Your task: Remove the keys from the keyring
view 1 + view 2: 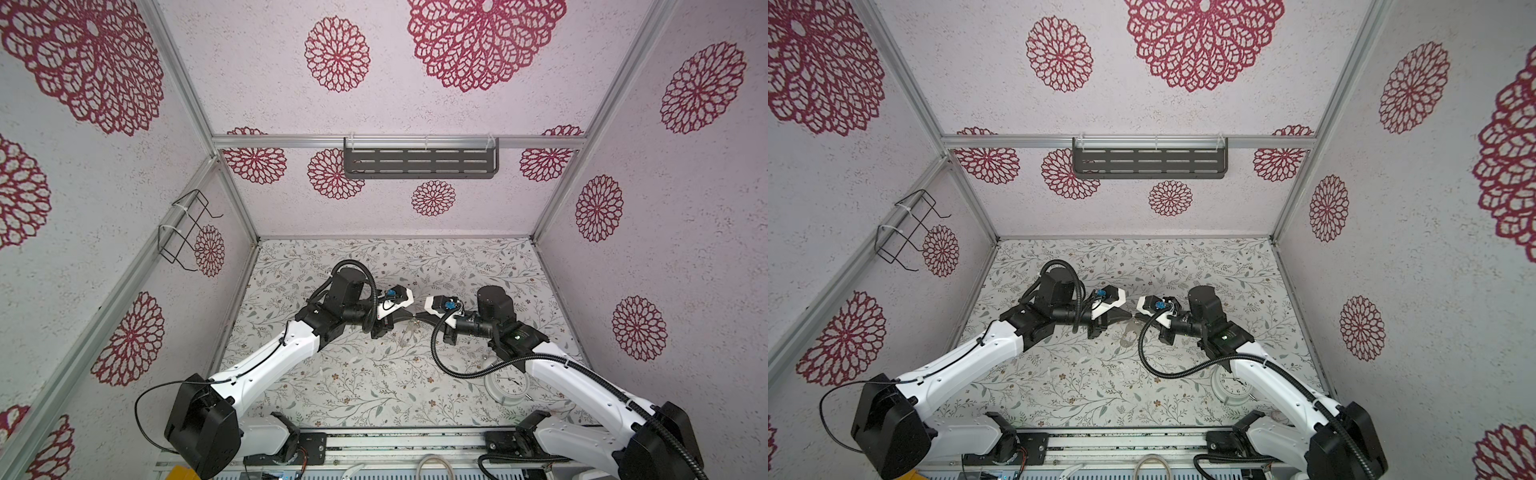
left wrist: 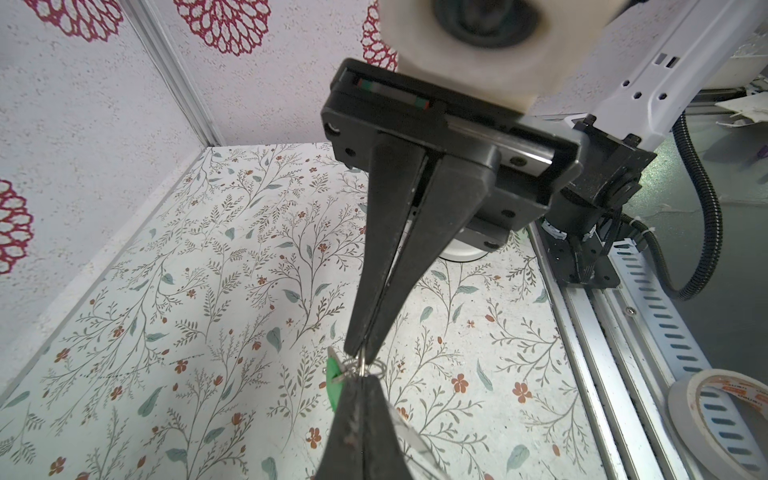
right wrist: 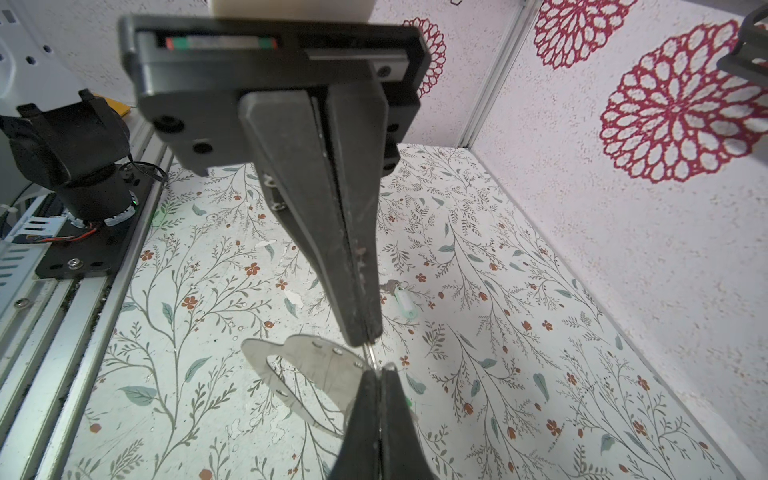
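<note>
My left claw (image 2: 360, 381) and right claw (image 2: 360, 354) tip to tip, both clenched on a thin wire ring (image 2: 364, 365), green-tagged key (image 2: 333, 384) beside it in left wrist view — right wrist view shows the keyring (image 3: 307, 365) hanging, pale-tagged key (image 3: 403, 301) on table (image 3: 208, 332), clock (image 1: 508, 384) lower right in a top view, partly under my arm.

The flat grey keyring (image 3: 320, 359) hangs mid-table, with the green-tagged key (image 2: 334, 384) attached. The pale-tagged key (image 3: 402, 300) lies loose on the mat (image 3: 498, 332), farther back.

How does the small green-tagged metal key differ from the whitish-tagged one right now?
The green-tagged key hangs in the air beside the small wire ring; the whitish-tagged key lies loose on the floral table. The first key's tag is bright green, the second's pale white. Both are small tagged keys.
</note>
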Controlling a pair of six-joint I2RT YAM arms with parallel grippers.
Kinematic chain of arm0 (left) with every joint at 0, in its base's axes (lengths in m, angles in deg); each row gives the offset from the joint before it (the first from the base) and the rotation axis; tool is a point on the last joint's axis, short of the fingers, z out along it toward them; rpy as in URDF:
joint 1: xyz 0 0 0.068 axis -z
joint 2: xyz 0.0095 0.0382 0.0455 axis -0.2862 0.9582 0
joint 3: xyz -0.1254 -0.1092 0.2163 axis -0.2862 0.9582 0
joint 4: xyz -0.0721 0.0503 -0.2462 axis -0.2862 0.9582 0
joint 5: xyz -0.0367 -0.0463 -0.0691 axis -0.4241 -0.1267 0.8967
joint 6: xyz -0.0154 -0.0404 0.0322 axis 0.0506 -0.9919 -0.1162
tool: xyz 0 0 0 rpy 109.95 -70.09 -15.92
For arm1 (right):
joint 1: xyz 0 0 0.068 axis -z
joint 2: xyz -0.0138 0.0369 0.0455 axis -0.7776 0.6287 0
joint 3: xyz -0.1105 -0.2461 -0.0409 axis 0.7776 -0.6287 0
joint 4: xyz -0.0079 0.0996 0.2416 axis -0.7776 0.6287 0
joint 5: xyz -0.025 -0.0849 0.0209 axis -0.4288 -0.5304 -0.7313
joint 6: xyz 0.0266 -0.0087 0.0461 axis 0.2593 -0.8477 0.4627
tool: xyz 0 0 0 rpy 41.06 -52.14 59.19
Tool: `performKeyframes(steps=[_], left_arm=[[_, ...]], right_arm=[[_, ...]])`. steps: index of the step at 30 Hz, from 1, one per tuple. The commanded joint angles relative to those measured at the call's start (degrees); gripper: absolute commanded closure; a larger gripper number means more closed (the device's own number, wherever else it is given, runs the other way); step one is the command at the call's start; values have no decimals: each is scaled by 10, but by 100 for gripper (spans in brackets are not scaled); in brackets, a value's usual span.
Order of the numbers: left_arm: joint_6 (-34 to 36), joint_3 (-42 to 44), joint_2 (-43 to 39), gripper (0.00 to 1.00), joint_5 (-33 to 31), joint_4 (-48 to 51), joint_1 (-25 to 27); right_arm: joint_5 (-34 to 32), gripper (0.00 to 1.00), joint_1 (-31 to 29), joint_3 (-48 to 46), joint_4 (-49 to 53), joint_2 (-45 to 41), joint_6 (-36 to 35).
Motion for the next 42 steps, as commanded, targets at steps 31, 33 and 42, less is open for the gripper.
performKeyframes(steps=[31,33,42], left_arm=[[67,-18,-24,70,-148,50,38],[75,-26,-19,72,-146,60,41],[79,-43,-8,77,-147,69,53]], right_arm=[[27,100,3,5,-36,-5,47],[27,100,2,10,-27,-3,44],[30,100,0,23,-7,3,38]])
